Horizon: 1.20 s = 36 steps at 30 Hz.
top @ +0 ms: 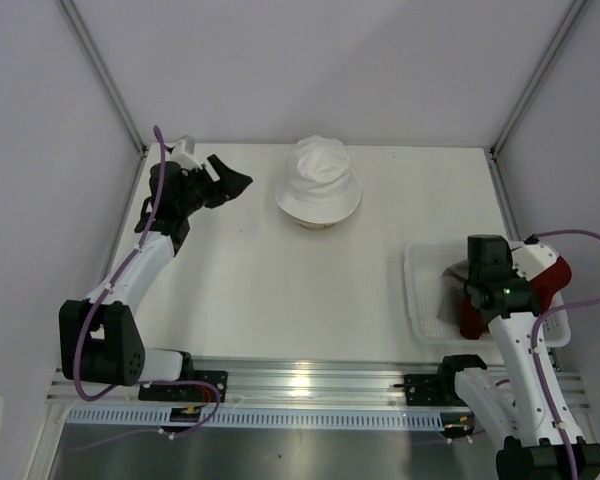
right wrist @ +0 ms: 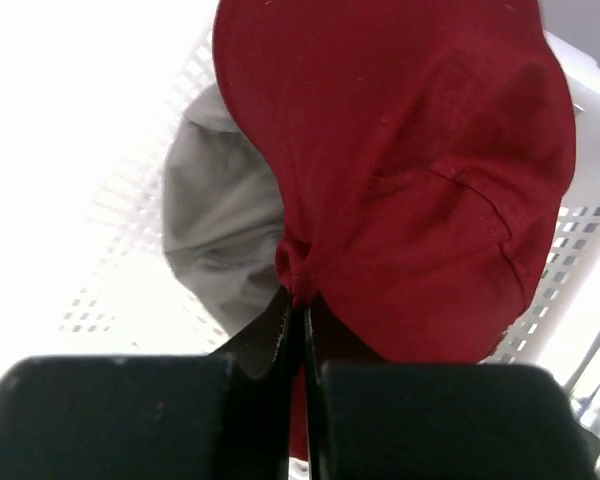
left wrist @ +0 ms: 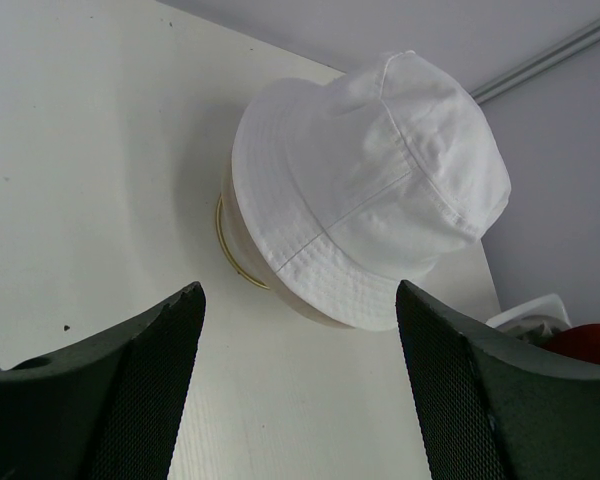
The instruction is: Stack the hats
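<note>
A cream-white hat (top: 319,181) (left wrist: 372,185) sits on a gold wire-ring stand (left wrist: 227,243) at the back middle of the table. My left gripper (top: 232,181) (left wrist: 298,300) hovers to its left, open and holding nothing. The dark red hat (right wrist: 420,170) (top: 551,281) lies in the white mesh basket (top: 418,280) at the right. Its brim is bunched between the closed jaws of my right gripper (right wrist: 302,302), which hangs over the basket. Under and beside the red hat lies the grey hat (right wrist: 220,230) (top: 452,300), partly covered.
The basket (right wrist: 130,215) stands close to the table's right edge, near the enclosure's right wall. A metal rail (top: 310,385) runs along the near edge between the two arm bases.
</note>
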Available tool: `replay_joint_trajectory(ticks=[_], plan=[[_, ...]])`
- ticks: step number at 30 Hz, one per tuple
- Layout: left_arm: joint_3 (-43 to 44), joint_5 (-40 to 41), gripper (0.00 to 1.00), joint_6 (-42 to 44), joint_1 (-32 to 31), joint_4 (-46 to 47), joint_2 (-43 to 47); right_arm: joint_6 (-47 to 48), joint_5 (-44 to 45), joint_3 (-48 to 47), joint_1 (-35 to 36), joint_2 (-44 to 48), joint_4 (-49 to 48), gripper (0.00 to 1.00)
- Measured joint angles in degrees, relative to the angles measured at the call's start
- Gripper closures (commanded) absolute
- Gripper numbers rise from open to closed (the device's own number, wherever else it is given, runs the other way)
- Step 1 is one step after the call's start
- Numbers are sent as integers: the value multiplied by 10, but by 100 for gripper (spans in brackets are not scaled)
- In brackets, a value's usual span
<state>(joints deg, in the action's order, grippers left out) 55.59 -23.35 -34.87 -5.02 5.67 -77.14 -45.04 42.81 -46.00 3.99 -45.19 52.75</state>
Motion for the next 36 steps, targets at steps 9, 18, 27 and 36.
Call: replay_joint_trajectory(ticks=[9,18,27,36], plan=[[17,-28,22,6,-8,-39,10,113,-170,-140,-2,-27,-59,100],[83,-49,23,37,-89,-108,49,163,-308,-299,49,-159,-150,100],[109,-32,20,56,-209,-129,106,122,-370,-309,74,-260,-258,100],[108,15,22,70,-339,-40,86,109,-464,-369,93,-314,-296,100]])
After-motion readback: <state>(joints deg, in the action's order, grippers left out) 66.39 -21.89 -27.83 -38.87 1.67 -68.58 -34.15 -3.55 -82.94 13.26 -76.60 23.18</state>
